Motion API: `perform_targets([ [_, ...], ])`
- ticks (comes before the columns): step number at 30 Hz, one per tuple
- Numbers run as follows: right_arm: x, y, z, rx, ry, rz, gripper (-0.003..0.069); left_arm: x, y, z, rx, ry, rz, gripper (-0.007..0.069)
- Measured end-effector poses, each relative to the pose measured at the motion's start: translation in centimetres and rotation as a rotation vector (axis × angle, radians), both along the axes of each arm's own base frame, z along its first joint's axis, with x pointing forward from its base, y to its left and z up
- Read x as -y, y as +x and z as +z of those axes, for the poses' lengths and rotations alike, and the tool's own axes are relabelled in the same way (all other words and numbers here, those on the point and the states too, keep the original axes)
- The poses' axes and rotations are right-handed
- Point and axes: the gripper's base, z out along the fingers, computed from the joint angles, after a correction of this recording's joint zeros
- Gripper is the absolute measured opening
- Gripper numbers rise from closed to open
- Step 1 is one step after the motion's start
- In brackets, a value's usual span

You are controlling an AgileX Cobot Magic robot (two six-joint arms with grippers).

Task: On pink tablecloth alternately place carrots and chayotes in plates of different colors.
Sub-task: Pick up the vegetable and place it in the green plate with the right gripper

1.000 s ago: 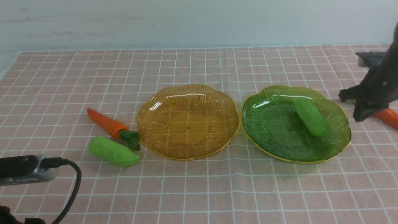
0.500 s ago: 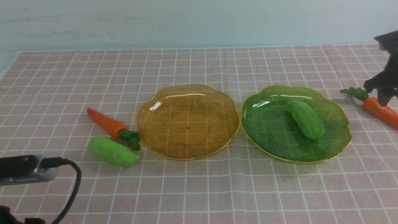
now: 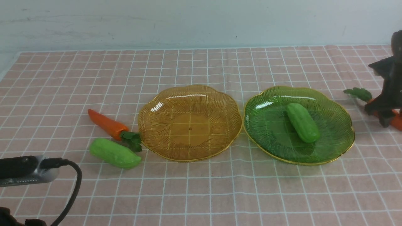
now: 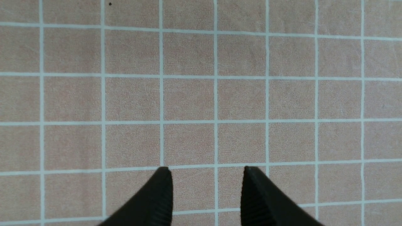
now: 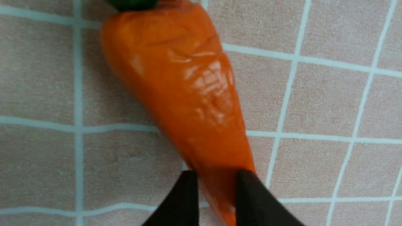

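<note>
On the pink tablecloth (image 3: 201, 188) the green plate (image 3: 345, 144) holds one chayote (image 3: 302, 122). The amber plate (image 3: 150, 106) holds nothing. A carrot (image 3: 106, 124) and a second chayote (image 3: 114, 153) lie left of the amber plate. The other carrot (image 3: 358, 93) lies right of the green plate. My right gripper (image 3: 384, 117) is down on it, and in the right wrist view the gripper (image 5: 216, 175) is closing on the narrow end of the carrot (image 5: 182, 84), which rests on the cloth. My left gripper (image 4: 204, 171) is open and empty over bare cloth.
The left arm's camera housing and black cable (image 3: 25, 171) sit at the front left. The cloth's far edge meets a pale wall (image 3: 201, 25). The cloth's left edge shows at the far left (image 3: 8, 69).
My right gripper has moved from beside the green plate out to the right carrot, dropped onto it and is now closing. The chayote in the green plate has shifted slightly left.
</note>
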Motion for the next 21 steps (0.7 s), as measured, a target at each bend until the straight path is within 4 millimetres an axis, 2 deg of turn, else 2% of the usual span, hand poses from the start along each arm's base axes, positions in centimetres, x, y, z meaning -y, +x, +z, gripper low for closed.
perform_targets([
  [3, -0.3, -0.2, 1.6, 0.034, 0.027, -0.011, 0.0050, 0.0, 0.0, 0.0, -0.004, -0.008, 0.018, 0.0283],
  [5, -0.5, -0.4, 3.1, 0.066, 0.044, -0.017, 0.0019, 0.0, 0.0, 0.0, -0.007, -0.013, 0.029, 0.0283],
  [8, -1.3, -1.2, 7.9, 0.182, 0.122, -0.037, -0.0008, 0.0, 0.0, 0.0, -0.009, -0.018, 0.040, 0.0283],
  [12, -3.2, -2.4, 12.9, 0.307, 0.306, -0.039, -0.0015, 0.0, 0.0, 0.0, -0.010, -0.019, 0.043, 0.0283],
  [16, -4.6, -3.2, 15.1, 0.349, 0.389, 0.049, -0.0015, 0.0, 0.0, 0.0, -0.010, -0.017, 0.043, 0.0283],
  [21, -4.2, -3.1, 14.5, 0.319, 0.323, 0.091, -0.0002, 0.0, 0.0, 0.0, -0.010, -0.017, 0.043, 0.0283],
])
